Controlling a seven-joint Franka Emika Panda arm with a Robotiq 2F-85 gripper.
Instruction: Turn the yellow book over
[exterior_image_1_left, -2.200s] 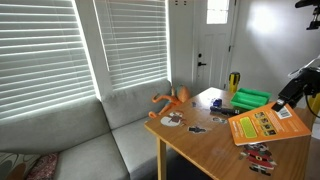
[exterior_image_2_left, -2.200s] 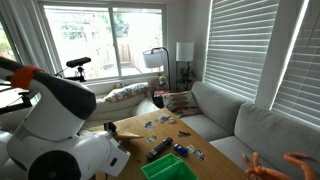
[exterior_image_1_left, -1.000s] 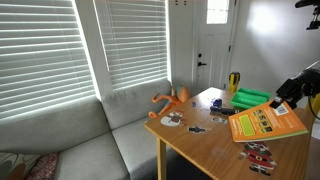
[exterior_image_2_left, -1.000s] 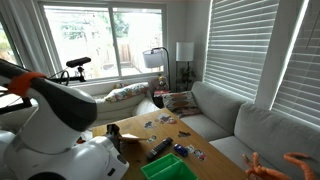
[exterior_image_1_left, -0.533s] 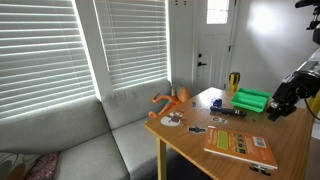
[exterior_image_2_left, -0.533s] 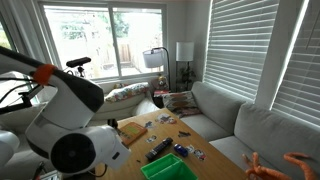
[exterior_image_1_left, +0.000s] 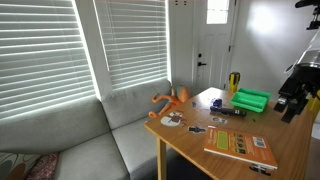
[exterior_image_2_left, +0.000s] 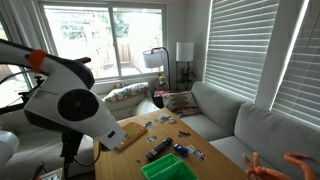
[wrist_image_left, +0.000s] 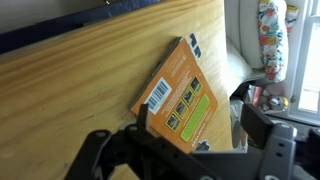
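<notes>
Shows the yellow book (exterior_image_1_left: 240, 146) flat on the wooden counter (exterior_image_1_left: 180, 138), orange face up, near the counter's front edge in an exterior view. Carries a small green-and-white panel on that face, plus a barcode near one corner, both clearest in the wrist view (wrist_image_left: 180, 92). Catches the same book (exterior_image_2_left: 130, 133) in an exterior view too, partly hidden behind the bulky white arm (exterior_image_2_left: 75, 100).

Has the tool (wrist_image_left: 190, 128) spread wide with nothing in its grasp, dark fingers (wrist_image_left: 110, 148) at either side of the wrist view and the book lying between them below, not touched. Puts the tool (exterior_image_1_left: 291, 102) up at the far end of the counter in an exterior view, above the book.

Leaves a bright green tray (exterior_image_1_left: 251, 99) just beside the tool, a black remote (exterior_image_1_left: 226, 111) between tray and book, and small printed cards (exterior_image_1_left: 172, 120) scattered toward the counter's corner, where an orange toy (exterior_image_1_left: 170, 99) rests by the edge. Backs onto a grey sofa (exterior_image_1_left: 80, 140) under shuttered blinds.
</notes>
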